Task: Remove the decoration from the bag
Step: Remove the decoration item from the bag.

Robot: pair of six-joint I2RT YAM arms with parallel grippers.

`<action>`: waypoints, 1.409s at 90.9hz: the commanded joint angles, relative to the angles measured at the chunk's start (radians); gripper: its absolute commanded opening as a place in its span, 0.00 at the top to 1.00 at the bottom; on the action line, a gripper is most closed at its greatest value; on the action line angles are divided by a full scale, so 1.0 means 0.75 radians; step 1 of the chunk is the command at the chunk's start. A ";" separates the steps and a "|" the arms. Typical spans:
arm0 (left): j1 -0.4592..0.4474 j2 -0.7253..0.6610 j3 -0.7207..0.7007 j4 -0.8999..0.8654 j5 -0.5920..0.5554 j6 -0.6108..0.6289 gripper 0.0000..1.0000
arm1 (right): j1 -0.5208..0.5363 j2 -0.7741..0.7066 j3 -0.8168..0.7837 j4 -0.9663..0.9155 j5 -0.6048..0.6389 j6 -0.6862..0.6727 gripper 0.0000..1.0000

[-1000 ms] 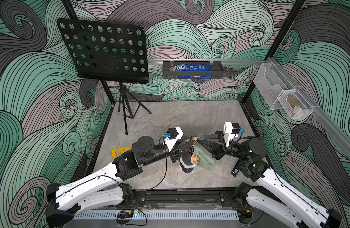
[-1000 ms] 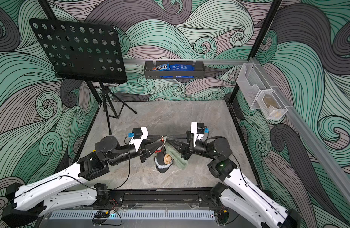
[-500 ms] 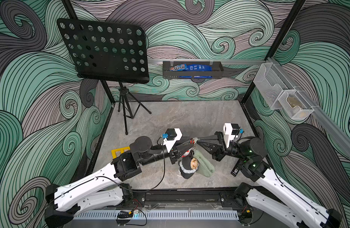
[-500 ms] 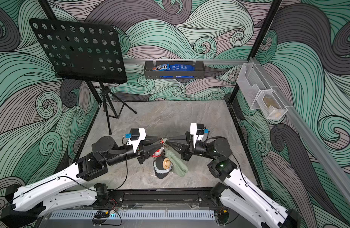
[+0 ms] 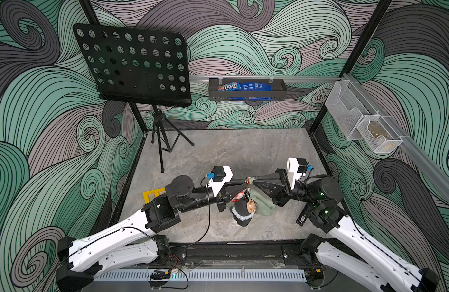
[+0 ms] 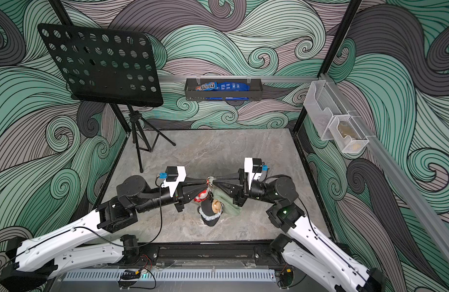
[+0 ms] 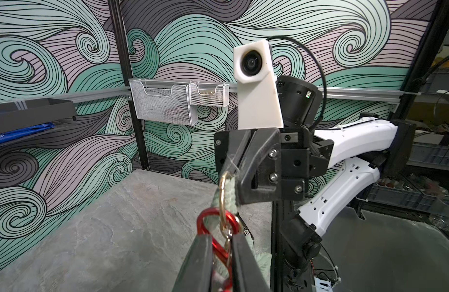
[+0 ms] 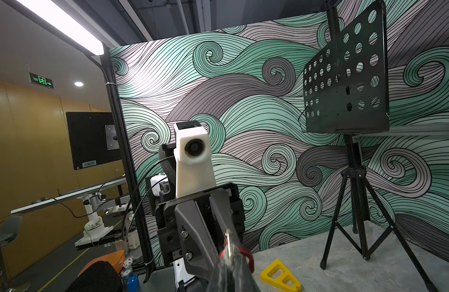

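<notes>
The sage-green bag (image 5: 264,205) (image 6: 229,205) hangs low over the table (image 5: 231,154) from its strap (image 7: 230,195) and gold ring (image 7: 222,199) (image 8: 228,242). My right gripper (image 5: 252,180) (image 6: 214,181) (image 7: 230,164) (image 8: 231,274) is shut on that ring and strap loop. The decoration (image 5: 243,211) (image 6: 210,211), a small doll in black with a pale face, dangles beside the bag from a red carabiner (image 7: 218,249) (image 8: 246,254) hooked through the ring. My left gripper (image 5: 244,186) (image 6: 204,183) (image 7: 220,246) is closing on the carabiner, tip to tip with the right one.
A black perforated music stand (image 5: 132,65) on a tripod (image 5: 165,141) occupies the back left. A yellow plastic piece (image 5: 152,196) (image 8: 279,278) lies under my left arm. A black tray (image 5: 246,89) of candy packs hangs on the back wall, mesh bins (image 5: 357,121) on the right wall.
The two grippers have come tip to tip above the bag, and the left jaws have narrowed onto the red carabiner. The right gripper has kept its hold.
</notes>
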 commanded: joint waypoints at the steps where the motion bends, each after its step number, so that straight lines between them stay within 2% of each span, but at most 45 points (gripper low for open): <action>1: -0.002 -0.008 0.008 0.027 0.019 -0.006 0.83 | -0.005 -0.027 0.026 0.047 -0.005 0.004 1.00; 38: -0.002 0.020 0.062 -0.033 0.024 -0.010 0.87 | -0.018 -0.028 0.034 0.049 -0.087 -0.006 1.00; 44: -0.002 0.022 0.067 -0.040 0.043 -0.010 0.77 | -0.024 -0.025 0.037 0.049 -0.095 0.001 1.00; 51: 0.000 0.011 0.055 -0.044 0.046 -0.009 0.53 | -0.029 -0.028 0.043 0.043 -0.101 0.013 1.00; 58: 0.003 -0.009 0.036 -0.036 0.042 -0.010 0.46 | -0.035 -0.037 0.045 0.029 -0.093 0.020 1.00; 68: 0.006 -0.021 0.024 -0.021 0.074 -0.016 0.46 | -0.036 -0.045 0.042 0.031 -0.098 0.017 1.00; 83: 0.006 -0.009 0.026 -0.019 0.087 -0.019 0.55 | -0.036 -0.042 0.041 0.040 -0.105 0.031 1.00; 128: 0.006 0.050 0.038 0.018 0.080 -0.033 0.56 | -0.036 -0.041 0.034 0.056 -0.076 0.076 1.00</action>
